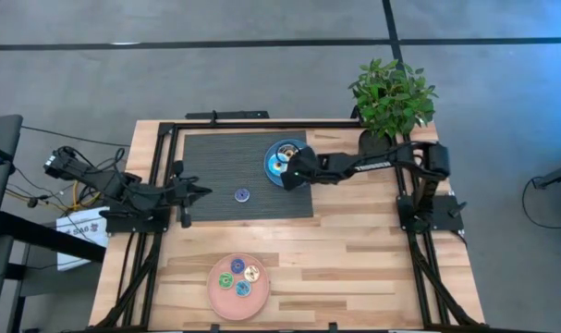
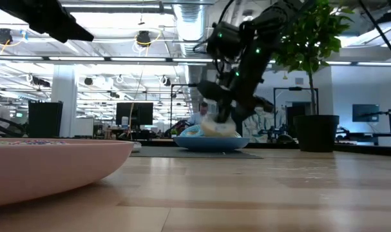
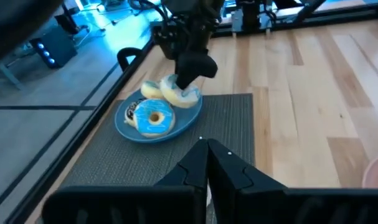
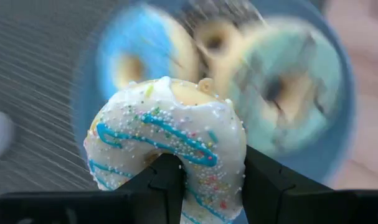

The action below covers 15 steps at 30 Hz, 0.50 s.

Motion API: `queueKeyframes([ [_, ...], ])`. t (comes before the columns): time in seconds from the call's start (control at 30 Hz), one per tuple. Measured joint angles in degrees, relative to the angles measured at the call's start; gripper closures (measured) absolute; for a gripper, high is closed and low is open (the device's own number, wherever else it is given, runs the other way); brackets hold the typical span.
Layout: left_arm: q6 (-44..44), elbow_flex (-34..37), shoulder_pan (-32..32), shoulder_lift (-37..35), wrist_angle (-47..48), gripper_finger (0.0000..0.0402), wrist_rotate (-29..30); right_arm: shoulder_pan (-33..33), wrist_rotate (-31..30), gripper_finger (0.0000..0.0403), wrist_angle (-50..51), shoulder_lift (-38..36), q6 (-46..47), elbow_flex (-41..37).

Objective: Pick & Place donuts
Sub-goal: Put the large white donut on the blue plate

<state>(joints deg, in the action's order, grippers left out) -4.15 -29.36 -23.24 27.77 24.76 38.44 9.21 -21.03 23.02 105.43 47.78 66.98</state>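
Note:
My right gripper (image 1: 292,173) is over the blue plate (image 1: 271,174) on the dark mat, shut on a white-iced donut (image 4: 170,137) with blue stripes and sprinkles. On the plate lie a blue-iced donut (image 3: 154,117), a dark brown one (image 3: 131,112) and a mint-green one (image 3: 150,89). A small purple donut (image 1: 242,194) lies flat on the mat. Several small donuts (image 1: 238,277) lie on the pink plate (image 1: 215,298) near the front edge. My left gripper (image 1: 204,192) hovers shut at the mat's left edge with nothing between its fingers. My right gripper pinches one side of the donut's ring (image 4: 204,171) between its two fingers, which come slanting down from the table's right. The donut stands on edge in the hold, its iced rim away from the fingers, low over the plate. Whether it touches the plate I cannot tell.
A potted plant (image 1: 391,97) stands at the far right corner, close behind my right arm. The dark mat (image 1: 215,157) covers the table's far middle. Bare wood (image 1: 354,240) lies between the mat and the pink plate.

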Motion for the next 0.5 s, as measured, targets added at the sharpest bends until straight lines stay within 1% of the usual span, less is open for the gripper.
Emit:
queueKeyframes([
  [0.13,-2.8,0.0,0.0,-0.1,1.4,0.0401,1.7,0.2,-0.2,0.0280,0.5,0.8,0.0,-0.1],
  [0.23,-3.4,0.0,0.0,-0.1,1.5,0.0401,2.9,0.3,-1.8,0.0266,0.4,0.8,0.2,-0.1],
  [0.37,-3.5,0.0,0.0,-0.1,1.4,0.0401,3.8,0.3,-4.6,0.0236,0.6,0.4,0.2,-0.1],
  [0.5,-3.7,0.0,0.0,-0.1,1.3,0.0401,4.0,0.7,-4.2,0.0199,0.7,0.3,-0.9,-0.1],
])
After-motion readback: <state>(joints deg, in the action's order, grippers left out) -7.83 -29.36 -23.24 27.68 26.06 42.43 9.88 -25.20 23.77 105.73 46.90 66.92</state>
